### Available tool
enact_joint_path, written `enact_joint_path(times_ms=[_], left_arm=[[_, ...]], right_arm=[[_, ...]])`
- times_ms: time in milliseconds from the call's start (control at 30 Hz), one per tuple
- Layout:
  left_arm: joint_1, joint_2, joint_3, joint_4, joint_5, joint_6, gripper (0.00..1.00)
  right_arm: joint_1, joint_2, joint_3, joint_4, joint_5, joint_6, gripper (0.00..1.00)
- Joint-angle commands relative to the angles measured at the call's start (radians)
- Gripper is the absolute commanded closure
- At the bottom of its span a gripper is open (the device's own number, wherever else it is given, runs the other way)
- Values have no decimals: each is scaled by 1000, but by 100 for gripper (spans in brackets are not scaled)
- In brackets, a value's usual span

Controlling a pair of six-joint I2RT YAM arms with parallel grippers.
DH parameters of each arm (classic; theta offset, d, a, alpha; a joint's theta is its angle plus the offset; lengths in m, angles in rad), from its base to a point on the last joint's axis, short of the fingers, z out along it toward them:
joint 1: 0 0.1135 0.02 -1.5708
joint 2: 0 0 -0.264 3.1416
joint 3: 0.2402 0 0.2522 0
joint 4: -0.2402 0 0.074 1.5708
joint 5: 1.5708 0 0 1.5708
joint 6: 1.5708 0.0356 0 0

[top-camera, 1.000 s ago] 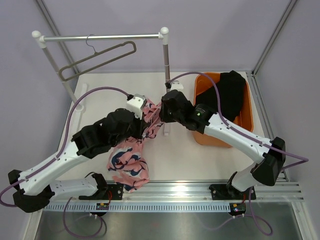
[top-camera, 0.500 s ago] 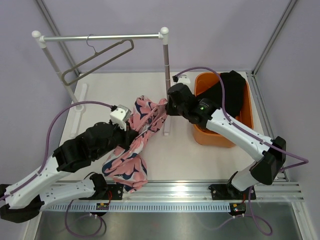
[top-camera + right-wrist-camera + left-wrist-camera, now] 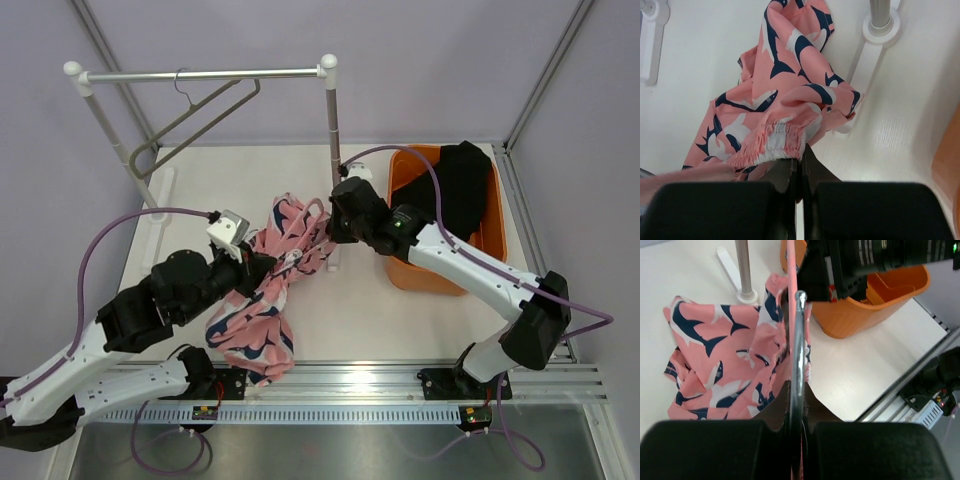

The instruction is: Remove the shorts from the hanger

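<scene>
The pink shorts (image 3: 255, 320) with navy sharks hang bunched between the two arms and trail onto the table; they also show in the wrist views (image 3: 715, 355) (image 3: 775, 100). My left gripper (image 3: 272, 262) (image 3: 799, 385) is shut on the hanger's shiny metal rod (image 3: 799, 330), which stands in front of the cloth. My right gripper (image 3: 332, 228) (image 3: 800, 150) is shut at the elastic waistband (image 3: 772, 145), with the cloth's edge pinched at its fingertips. The rest of the hanger is partly hidden in the fabric.
A clothes rack stands at the back, with its rail (image 3: 200, 75) and right post (image 3: 331, 150). An empty grey hanger (image 3: 190, 115) hangs from the rail. An orange basket (image 3: 440, 275) at the right holds a black garment (image 3: 460, 190). A metal rail runs along the table's near edge.
My left arm has drawn back to the left with the hanger and shorts. My right gripper has closed on the waistband. The grey hanger on the rail has swung slightly.
</scene>
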State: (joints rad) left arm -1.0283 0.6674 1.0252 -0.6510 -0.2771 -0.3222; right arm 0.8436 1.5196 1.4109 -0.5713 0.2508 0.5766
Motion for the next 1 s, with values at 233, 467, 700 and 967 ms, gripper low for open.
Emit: enact_joint_path(times_ms=[233, 467, 700, 967], left_arm=[[-7, 98, 35, 370, -326, 51, 100], [-6, 179, 15, 664, -499, 112, 100], [77, 242, 15, 840, -606, 187, 100], [328, 323, 180, 716, -288, 8, 100]], right_arm=[[261, -67, 20, -62, 130, 9, 100], [370, -156, 65, -121, 186, 2, 100], [480, -214, 146, -185, 214, -20, 100], [542, -168, 209, -294, 258, -46, 100]])
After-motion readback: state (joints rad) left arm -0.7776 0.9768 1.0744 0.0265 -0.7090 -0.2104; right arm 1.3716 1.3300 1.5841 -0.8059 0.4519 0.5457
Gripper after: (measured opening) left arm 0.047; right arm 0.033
